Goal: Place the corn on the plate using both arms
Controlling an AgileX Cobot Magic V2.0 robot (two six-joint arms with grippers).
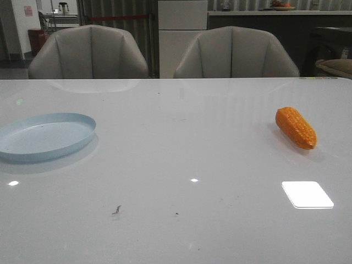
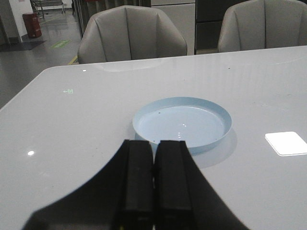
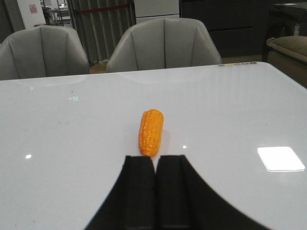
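The corn (image 1: 296, 127) is being left lying on its side near the right edge of the white table (image 1: 181, 165), well apart from the plate (image 1: 44, 136), which is sitting by the left edge. The left gripper (image 2: 153, 179) is being held pressed together well above the table, back from the plate, and the right gripper (image 3: 154, 191), likewise pressed together with nothing between its fingers, is being held well above the table, back from the corn

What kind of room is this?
Probably an office or showroom lounge, not a kitchen: a big glossy white table, two grey padded chairs behind it, and a counter further back.
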